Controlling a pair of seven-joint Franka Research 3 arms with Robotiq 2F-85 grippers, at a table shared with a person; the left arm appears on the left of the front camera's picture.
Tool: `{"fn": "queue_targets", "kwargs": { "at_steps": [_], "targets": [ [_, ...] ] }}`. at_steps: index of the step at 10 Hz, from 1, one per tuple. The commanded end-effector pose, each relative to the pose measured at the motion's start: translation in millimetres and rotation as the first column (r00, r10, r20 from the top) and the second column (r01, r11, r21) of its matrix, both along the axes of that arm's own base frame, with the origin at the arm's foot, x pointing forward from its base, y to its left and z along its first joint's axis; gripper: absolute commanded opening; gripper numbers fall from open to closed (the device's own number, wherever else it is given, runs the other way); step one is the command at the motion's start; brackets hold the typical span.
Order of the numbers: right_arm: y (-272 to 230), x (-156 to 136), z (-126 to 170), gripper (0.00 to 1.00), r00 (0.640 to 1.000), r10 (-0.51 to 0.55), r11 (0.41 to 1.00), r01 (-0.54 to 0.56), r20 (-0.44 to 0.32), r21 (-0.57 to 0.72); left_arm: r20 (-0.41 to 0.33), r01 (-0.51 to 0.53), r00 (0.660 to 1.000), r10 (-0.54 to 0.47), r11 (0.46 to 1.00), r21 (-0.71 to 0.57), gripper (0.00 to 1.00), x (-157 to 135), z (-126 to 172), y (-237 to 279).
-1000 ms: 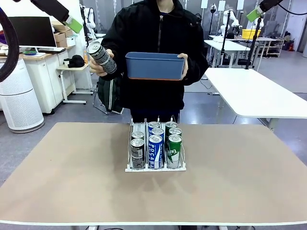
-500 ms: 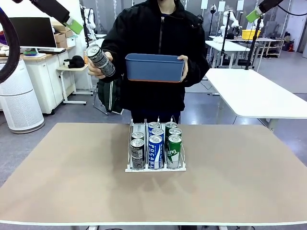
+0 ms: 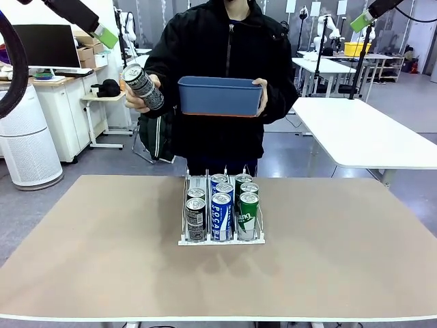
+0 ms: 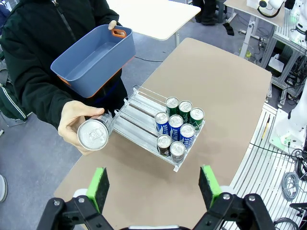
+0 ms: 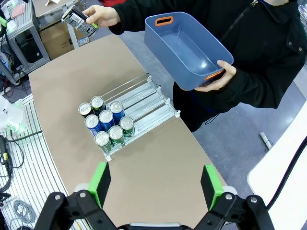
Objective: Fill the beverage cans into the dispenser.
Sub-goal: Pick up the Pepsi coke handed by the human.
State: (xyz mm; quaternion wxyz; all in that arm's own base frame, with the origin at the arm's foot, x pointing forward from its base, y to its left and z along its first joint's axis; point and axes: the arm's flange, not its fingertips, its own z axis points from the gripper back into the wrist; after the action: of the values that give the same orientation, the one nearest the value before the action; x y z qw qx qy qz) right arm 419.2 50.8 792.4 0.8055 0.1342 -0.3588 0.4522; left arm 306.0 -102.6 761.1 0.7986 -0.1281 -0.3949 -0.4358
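Across the table (image 3: 102, 260) I see the dispenser (image 3: 221, 239) holding eight cans (image 3: 221, 215); a person holds another can (image 3: 143, 87) and tub (image 3: 220, 96). Left wrist: left gripper (image 4: 156, 188) spread apart. Right wrist: right gripper (image 5: 156, 187) likewise spread.

From above, the left end effector (image 4: 153, 187) hangs with its green pads (image 4: 100, 188) wide apart over the brown bench (image 4: 225, 86). A white dispenser (image 4: 144, 112) holds eight cans (image 4: 175, 126) at its near end. A person's hand (image 4: 76, 120) holds a dark can (image 4: 94, 134); the other hand grips a blue tub (image 4: 93, 60).
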Motion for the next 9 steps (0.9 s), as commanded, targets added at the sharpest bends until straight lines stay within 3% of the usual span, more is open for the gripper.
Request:
{"fn": "queue_targets", "kwargs": {
  "at_steps": [1, 4, 9],
  "targets": [
    [0, -1, 0, 1.0, 1.0, -0.001, 1.0, 0.001, -0.009, 0.005, -0.013, -0.064, 0.998, 0.064, 0.998, 0.005, 1.0, 10, 3, 10],
    [0, -1, 0, 1.0, 1.0, -0.001, 1.0, 0.001, -0.009, 0.005, -0.051, -0.218, 0.975, 0.215, 0.973, -0.071, 1.0, 20, -8, 9],
    [0, -1, 0, 1.0, 1.0, -0.001, 1.0, 0.001, -0.009, 0.005, -0.049, -0.283, 0.959, 0.28, 0.956, -0.081, 1.0, 58, -26, 11]
  ]
}}
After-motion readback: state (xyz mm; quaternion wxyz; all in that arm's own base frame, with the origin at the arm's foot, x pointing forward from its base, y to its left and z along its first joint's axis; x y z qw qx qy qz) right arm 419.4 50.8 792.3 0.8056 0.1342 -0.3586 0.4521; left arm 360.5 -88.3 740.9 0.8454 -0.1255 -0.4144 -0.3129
